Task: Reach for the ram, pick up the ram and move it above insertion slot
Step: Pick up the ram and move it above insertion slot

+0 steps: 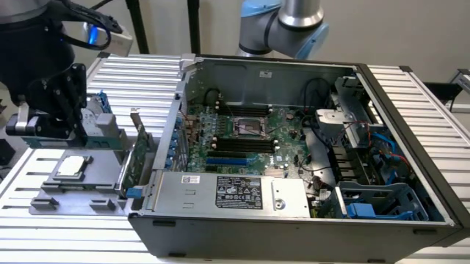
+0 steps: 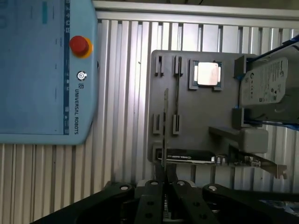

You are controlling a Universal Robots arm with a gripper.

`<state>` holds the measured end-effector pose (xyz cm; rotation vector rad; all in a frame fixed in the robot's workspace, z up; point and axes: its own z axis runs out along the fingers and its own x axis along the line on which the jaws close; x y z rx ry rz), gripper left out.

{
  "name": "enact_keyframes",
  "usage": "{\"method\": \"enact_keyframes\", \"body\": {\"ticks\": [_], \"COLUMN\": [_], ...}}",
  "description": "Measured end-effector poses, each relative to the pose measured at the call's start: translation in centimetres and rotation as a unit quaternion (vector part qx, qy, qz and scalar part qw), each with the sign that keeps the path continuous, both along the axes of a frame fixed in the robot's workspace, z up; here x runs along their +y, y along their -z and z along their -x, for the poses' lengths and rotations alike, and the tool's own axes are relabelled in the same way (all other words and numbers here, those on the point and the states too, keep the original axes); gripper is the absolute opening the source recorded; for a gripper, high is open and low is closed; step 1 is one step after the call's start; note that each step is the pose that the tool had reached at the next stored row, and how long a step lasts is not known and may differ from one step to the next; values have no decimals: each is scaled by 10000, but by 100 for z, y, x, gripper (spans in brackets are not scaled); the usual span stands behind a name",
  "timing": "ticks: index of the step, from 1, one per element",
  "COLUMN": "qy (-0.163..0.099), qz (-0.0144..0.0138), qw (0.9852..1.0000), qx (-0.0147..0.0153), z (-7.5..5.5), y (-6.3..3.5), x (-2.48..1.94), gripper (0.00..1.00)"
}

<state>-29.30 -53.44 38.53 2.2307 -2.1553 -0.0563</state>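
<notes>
Green ram (image 2: 165, 126) between tool (image 2: 165, 179) fingers

Open computer case (image 1: 411, 181), teach pendant (image 2: 42, 70)

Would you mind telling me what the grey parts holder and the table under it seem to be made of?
The grey parts holder looks like matte moulded or printed plastic: uniform dull grey, with no glints. The table looks like bare aluminium or similar metal: ribbed silver slats with a soft sheen along the ridges. Neither can be confirmed by look alone.

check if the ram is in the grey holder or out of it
Out: the gripper is shut on the ram, held edge-on above the grey holder.
</notes>
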Motion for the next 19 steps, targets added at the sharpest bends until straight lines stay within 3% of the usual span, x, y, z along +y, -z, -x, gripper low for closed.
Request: {"method": "enact_keyframes", "body": {"ticks": [8, 19], "qy": [0, 0], "qz": [-3, -4], "qw": [10000, 10000], "qx": [5, 6], "z": [-366, -864], "y": [-345, -491], "x": [2, 19], "gripper": [14, 14]}}
